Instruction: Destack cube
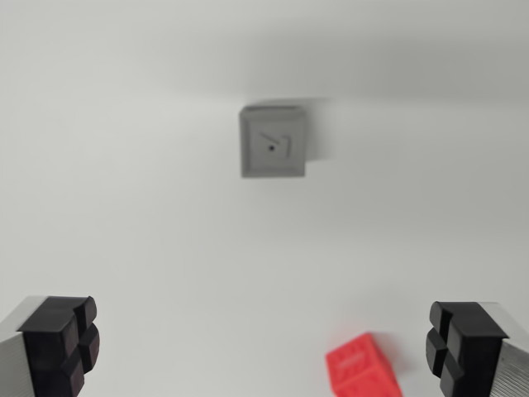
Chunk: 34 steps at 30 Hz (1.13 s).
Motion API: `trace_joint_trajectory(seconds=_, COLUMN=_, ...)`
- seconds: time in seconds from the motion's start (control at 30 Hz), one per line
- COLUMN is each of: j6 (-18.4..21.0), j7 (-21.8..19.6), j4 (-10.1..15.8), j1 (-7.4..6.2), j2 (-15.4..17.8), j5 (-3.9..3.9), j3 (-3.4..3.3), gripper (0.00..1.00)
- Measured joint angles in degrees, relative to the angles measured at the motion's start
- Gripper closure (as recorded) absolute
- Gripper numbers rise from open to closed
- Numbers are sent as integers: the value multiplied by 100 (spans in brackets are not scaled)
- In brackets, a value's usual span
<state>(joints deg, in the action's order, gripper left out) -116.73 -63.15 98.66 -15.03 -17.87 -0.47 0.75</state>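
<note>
Grey cube (274, 143), unreadable mark; red cube (362, 367) apart.

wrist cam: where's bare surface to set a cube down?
Bare white surface fills the wrist view's left and the wide band between the grey cube and the fingers. Also bare on the view's right of the grey cube. Tightest spot: bottom right, where the red cube sits just inside the open gripper.

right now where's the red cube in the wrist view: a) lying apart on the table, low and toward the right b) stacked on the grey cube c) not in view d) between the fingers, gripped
a: the red cube lies alone on the white table, well below the grey cube, while the open hand holds nothing.
</note>
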Motion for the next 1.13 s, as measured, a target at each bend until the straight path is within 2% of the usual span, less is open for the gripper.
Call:
trace_joint_trajectory(seconds=0.3, j6=120, j7=0, j4=-90, j1=0, j2=29, j5=0, j3=0, gripper=0)
trace_joint_trajectory(seconds=1.13, j6=120, j7=0, j4=-92, j1=0, j2=22, j5=0, j3=0, gripper=0)
